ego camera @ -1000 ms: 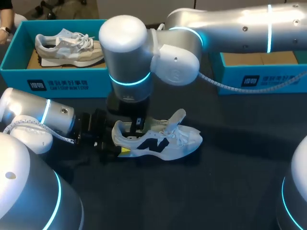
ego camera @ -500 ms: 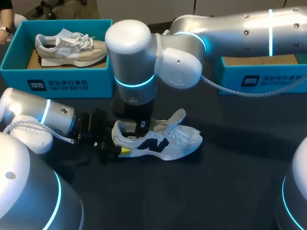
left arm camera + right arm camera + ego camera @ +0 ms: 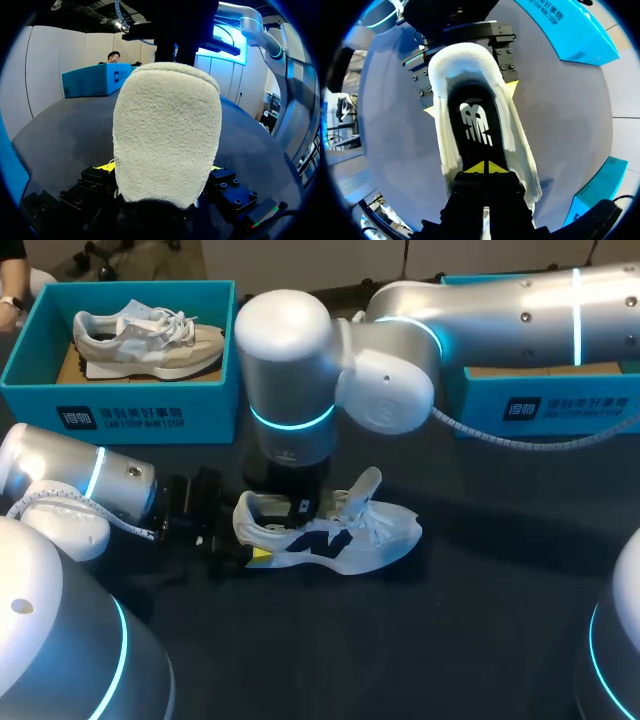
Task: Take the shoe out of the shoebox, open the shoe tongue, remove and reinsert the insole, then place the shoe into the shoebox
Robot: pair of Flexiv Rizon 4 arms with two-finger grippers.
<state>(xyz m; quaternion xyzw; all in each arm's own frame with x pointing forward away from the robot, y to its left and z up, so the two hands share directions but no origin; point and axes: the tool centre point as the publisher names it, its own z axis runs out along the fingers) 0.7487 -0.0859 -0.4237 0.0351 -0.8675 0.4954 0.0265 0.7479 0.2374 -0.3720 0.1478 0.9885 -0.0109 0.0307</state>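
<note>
A white shoe (image 3: 350,540) with a dark side logo lies on the black table, toe pointing right, its tongue (image 3: 362,488) lifted. My left gripper (image 3: 248,535) holds the heel from the left, a yellow-tipped finger on each side. In the left wrist view the fuzzy heel (image 3: 167,135) fills the space between the fingers of that gripper (image 3: 161,167). My right arm comes from the right and points straight down. Its gripper (image 3: 300,508) is inside the shoe's opening. In the right wrist view its tips (image 3: 484,169) are together, shut, right over the black insole (image 3: 475,122).
A teal shoebox (image 3: 120,405) at the back left holds another pale shoe (image 3: 145,335). A second teal box (image 3: 560,400) stands at the back right, partly behind my right arm. Black tabletop stretches in front of the shoe.
My right arm has shifted to the right, and its gripper has slid a little toward the toe inside the shoe. The left arm and the shoe have stayed put.
</note>
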